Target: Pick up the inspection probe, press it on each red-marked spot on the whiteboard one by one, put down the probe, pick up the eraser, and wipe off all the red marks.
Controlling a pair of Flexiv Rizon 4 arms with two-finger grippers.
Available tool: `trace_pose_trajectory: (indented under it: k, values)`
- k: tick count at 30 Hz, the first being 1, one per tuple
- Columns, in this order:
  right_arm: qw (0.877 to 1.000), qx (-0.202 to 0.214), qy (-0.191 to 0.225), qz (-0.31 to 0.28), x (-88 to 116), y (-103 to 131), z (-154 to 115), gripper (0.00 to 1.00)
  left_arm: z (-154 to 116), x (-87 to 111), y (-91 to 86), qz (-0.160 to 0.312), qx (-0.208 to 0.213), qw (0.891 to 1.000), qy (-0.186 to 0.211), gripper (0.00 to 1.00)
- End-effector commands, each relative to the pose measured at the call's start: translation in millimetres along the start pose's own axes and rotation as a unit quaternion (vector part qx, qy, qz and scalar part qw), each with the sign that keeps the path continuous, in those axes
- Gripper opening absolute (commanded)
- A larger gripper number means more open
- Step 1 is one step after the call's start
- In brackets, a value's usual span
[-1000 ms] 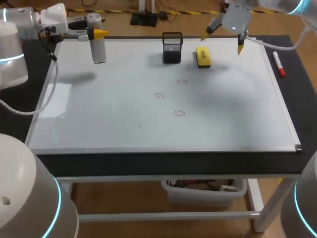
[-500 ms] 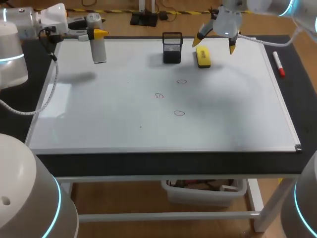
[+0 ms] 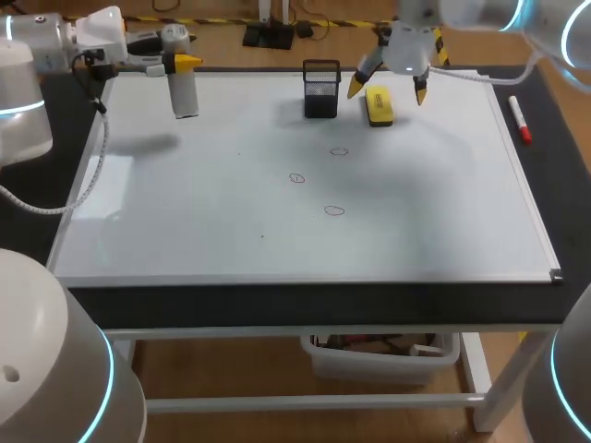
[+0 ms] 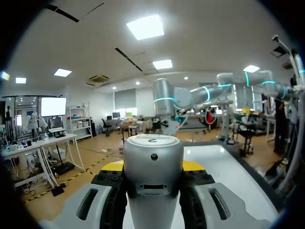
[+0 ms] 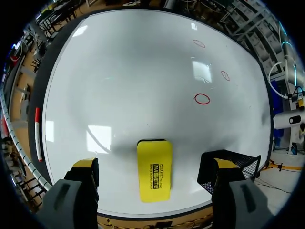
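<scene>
The inspection probe (image 3: 185,90), a grey cylinder, hangs upright over the whiteboard's far left corner with my left gripper (image 3: 178,63) shut on it. In the left wrist view the probe (image 4: 152,176) fills the gap between the fingers of that gripper (image 4: 153,166). The yellow eraser (image 3: 379,104) lies flat at the far edge of the whiteboard (image 3: 185,221). My right gripper (image 3: 388,89) hangs open just above it, one fingertip on each side. In the right wrist view the eraser (image 5: 154,169) lies between the wide-apart fingers of the right gripper (image 5: 155,164), untouched. Three small red rings (image 3: 339,151) (image 3: 296,178) (image 3: 333,210) mark the board's middle.
A black mesh cup (image 3: 320,89) stands just left of the eraser, close to one right fingertip; it shows as mesh (image 5: 209,176) in the right wrist view. A red marker (image 3: 520,120) lies on the black table top just right of the board.
My right gripper has moved left along the far edge and now straddles the eraser, still open. The left arm and the probe have not moved.
</scene>
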State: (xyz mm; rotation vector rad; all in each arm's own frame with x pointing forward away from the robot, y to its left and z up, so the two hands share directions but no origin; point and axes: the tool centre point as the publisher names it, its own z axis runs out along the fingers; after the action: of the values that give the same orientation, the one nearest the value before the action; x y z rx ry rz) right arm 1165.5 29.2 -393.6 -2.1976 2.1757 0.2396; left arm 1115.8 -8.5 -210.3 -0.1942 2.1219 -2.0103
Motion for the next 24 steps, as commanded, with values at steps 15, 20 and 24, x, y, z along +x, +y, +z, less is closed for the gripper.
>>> trace_pose_trajectory:
  k: [15, 20, 24]
  values:
    - [0.999, 0.003, 0.032, -0.013, 0.6, -27.2, 11.7, 1.0, 0.2, 1.8, -1.3, 0.001, 0.0, 1.0, -0.003, 0.0]
    - [0.999, -0.001, 0.035, -0.015, 1.4, -29.6, 17.3, 1.0, 0.2, 1.8, -1.3, 0.001, 0.0, 1.0, -0.003, 0.0]
    - [0.999, -0.003, 0.042, -0.016, 1.9, -31.1, 20.5, 1.0, 0.2, 1.8, -1.3, 0.001, 0.0, 1.0, -0.003, 0.0]
